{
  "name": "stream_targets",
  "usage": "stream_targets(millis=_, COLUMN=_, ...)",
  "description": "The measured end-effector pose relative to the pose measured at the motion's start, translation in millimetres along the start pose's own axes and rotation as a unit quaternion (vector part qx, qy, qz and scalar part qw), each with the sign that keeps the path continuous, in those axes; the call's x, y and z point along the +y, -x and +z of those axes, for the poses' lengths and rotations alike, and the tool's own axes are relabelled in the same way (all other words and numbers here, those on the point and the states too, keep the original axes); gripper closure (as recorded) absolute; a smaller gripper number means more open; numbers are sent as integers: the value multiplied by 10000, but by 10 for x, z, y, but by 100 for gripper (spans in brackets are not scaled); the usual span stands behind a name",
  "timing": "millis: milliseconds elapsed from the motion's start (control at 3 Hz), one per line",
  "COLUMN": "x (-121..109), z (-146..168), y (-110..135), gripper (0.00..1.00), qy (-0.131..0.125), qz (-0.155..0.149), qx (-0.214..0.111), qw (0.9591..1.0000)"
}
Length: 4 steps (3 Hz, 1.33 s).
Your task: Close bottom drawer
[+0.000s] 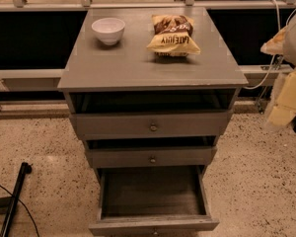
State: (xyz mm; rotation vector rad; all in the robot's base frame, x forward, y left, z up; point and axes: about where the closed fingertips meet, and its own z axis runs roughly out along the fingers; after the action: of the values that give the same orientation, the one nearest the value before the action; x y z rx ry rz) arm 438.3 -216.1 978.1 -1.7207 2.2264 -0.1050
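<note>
At the foot of the cabinet [138, 63], the bottom drawer [153, 191] stood pulled well out, evidently unpushed since the gripper [287, 100] hung well apart at the cabinet's right, its jaws wide open.

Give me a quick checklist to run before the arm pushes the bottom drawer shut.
1. Bottom drawer is pulled far out and needs closing: ok.
2. Its inside shows only bare floor, with nothing sticking up: ok.
3. Gripper on the drawer front: not ok. It hangs at the right edge, beside the cabinet and apart from the drawer.
4. Space in front of the drawer, cut off by the picture's edge: cannot tell.
5. Bowl and chip bag sit on top, out of the way: ok.
</note>
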Motion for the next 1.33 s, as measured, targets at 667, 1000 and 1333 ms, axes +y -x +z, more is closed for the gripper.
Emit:
stream_targets(millis=667, x=0, z=0, y=0, gripper=0, qy=1, qz=0, qx=0, qw=10000)
stream_targets(millis=1000, x=254, z=321, y=-7, gripper=0, qy=634, qz=-2, qx=-80, qw=9980)
stream_targets(millis=1333, x=748, z=539, y=110, gripper=0, qy=1139, qz=167, qx=-451, qw=9923)
